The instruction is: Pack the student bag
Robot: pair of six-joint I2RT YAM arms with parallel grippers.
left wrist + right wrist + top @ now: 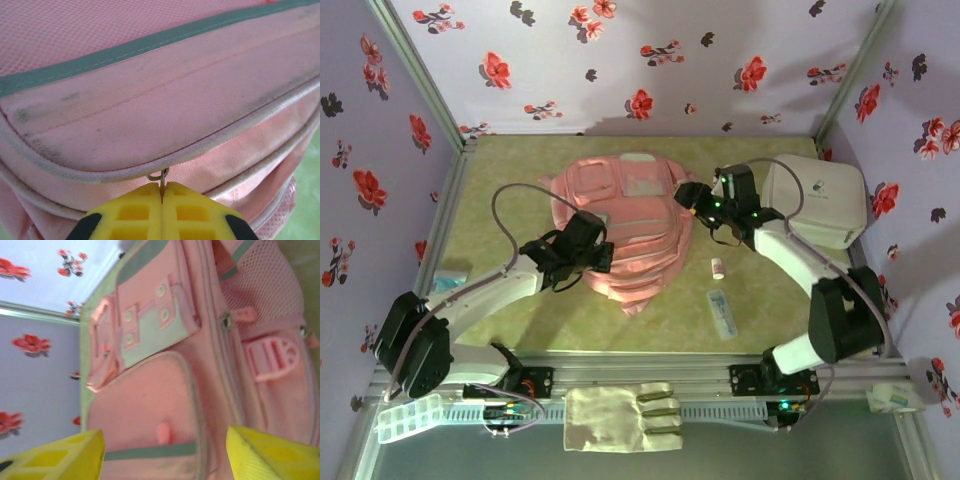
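The left claw [161, 189] is closed on a thin zipper pull [161, 176] of the student bag [638, 235]. The right claw [165, 452] — open — faces the bag's front pockets [145, 405].

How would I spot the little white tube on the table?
Find the pink student bag mid-table. Just off its right side lies the white tube. It is shorter and rounder than the long flat packet nearer the bases.
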